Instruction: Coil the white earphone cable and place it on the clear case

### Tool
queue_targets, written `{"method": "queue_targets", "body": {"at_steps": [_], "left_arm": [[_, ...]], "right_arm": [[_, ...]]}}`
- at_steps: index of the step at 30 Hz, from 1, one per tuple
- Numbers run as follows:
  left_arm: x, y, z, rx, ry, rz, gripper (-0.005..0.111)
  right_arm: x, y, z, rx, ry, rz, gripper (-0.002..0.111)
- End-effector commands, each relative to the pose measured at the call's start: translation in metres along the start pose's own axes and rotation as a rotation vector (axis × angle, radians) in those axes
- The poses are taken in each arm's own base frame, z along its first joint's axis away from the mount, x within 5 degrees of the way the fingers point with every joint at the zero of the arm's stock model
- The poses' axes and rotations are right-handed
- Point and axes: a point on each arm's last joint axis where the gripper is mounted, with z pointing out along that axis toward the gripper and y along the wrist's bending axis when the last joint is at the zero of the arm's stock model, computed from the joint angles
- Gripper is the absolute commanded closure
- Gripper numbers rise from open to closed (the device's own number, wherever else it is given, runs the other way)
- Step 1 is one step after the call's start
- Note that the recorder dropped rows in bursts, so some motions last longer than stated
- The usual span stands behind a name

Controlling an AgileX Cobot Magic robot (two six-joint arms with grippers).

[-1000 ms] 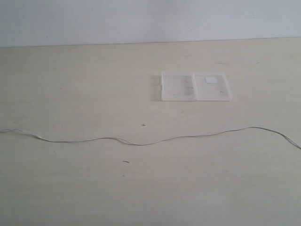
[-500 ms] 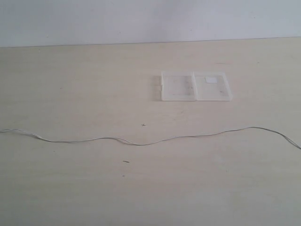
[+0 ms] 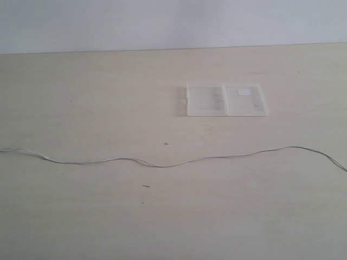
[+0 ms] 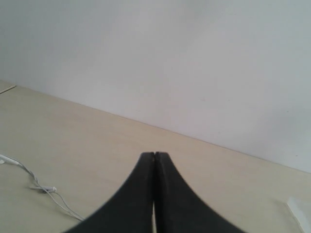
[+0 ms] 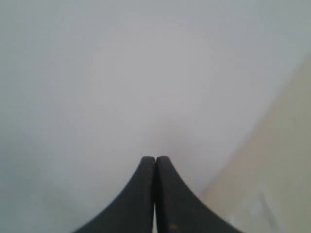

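Tabletop (image 3: 81, 216) is shown bearing the clear case (image 3: 226, 99), laid open farther back, and the white earphone cable (image 3: 162, 165), stretched uncoiled nearer, best pinched at one end once the closed, empty left gripper (image 4: 154, 155) and right gripper (image 5: 155, 158) are parted.

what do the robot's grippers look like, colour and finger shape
The left gripper and the right gripper look alike in the wrist views: each has two smooth matte black fingers, broad at the base and curving inward to narrow rounded tips. No cables, markings or labels show on them. The arms themselves are out of every view.
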Motion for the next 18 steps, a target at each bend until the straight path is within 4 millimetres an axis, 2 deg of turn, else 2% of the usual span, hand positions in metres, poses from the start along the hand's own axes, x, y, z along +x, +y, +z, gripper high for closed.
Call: {"method": "queue_targets", "body": {"at_steps": [1,4,7,9,13,16,18], "left_arm": [[0.000,0.000,0.000,0.006,0.001,-0.001,0.107],[0.000,0.000,0.000,0.006,0.001,-0.001,0.107],[0.000,0.000,0.000,0.006,0.001,-0.001,0.107],[0.000,0.000,0.000,0.006,0.001,-0.001,0.107],[0.000,0.000,0.000,0.006,0.001,-0.001,0.107],[0.000,0.000,0.000,0.006,0.001,-0.001,0.107],[0.000,0.000,0.000,0.006,0.001,-0.001,0.107]], "right_arm": [[-0.034,0.034,0.009,-0.055,-0.201,-0.312,0.108],[-0.048,0.059,0.038,0.011,-0.113,-0.590,0.108],[-0.057,0.083,0.085,0.060,0.050,-0.868,0.108],[-0.060,0.100,0.126,0.052,0.232,-1.015,0.108],[-0.045,0.108,0.208,0.024,0.658,-1.070,0.108],[-0.034,0.107,0.255,-0.007,0.949,-1.131,0.108],[-0.027,0.102,0.278,-0.004,1.118,-1.162,0.108]]}}
